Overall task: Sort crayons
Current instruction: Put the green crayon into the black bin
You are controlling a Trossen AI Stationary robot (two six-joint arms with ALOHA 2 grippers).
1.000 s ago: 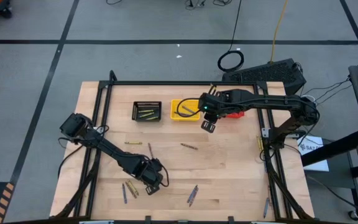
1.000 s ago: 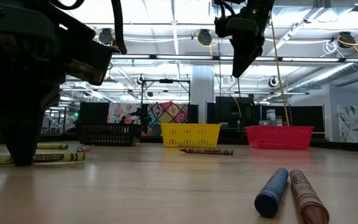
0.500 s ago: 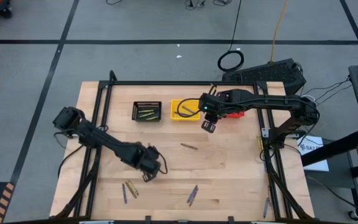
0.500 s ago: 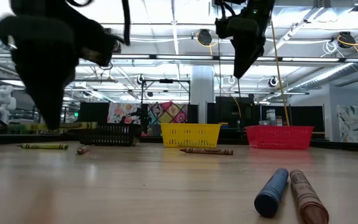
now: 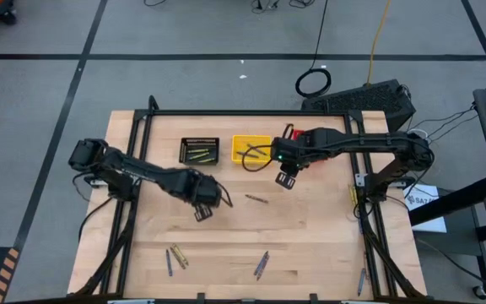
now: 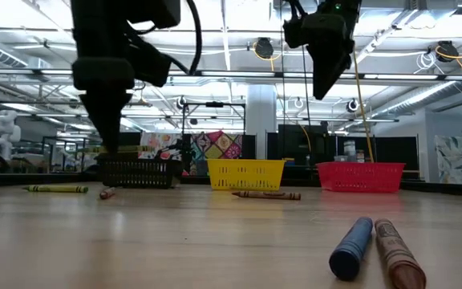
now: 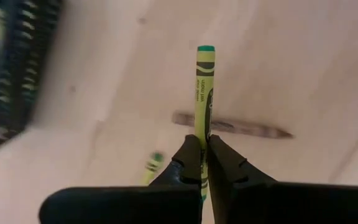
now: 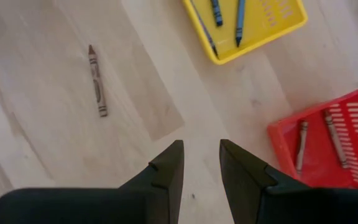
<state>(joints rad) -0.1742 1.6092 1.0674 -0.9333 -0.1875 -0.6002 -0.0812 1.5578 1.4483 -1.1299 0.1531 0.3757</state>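
My left gripper (image 5: 202,208) hangs above the table's middle left, shut on a yellow-green crayon (image 7: 202,87), near the black basket (image 5: 199,150), which holds several olive crayons. My right gripper (image 8: 197,155) stands open and empty in the air, in front of the yellow basket (image 8: 253,28) with blue crayons and the red basket (image 8: 328,143) with brownish-red ones. A brownish-red crayon (image 5: 256,199) lies flat on the wood between the two grippers. More crayons (image 5: 175,256) lie near the front edge. My left gripper pinches the yellow-green crayon between its two fingers around the crayon's middle. The fingers point steeply down and lie across the crayon. Part of its length sticks out beside the fingertips to its green tip (image 7: 206,49), clear of the table.
A blue crayon and a brown crayon (image 6: 375,249) lie close to the front edge. An olive crayon (image 6: 54,189) and a brownish-red one lie at the left. Another loose pair (image 5: 261,263) rests at the near middle. A black frame (image 5: 226,112) borders the tabletop.
My left gripper has risen and gone toward the table's far edge, nearing the black basket, and has turned about. It has carried the yellow-green crayon up off the wood where it lay. My right gripper has shifted a little toward the right, staying open.
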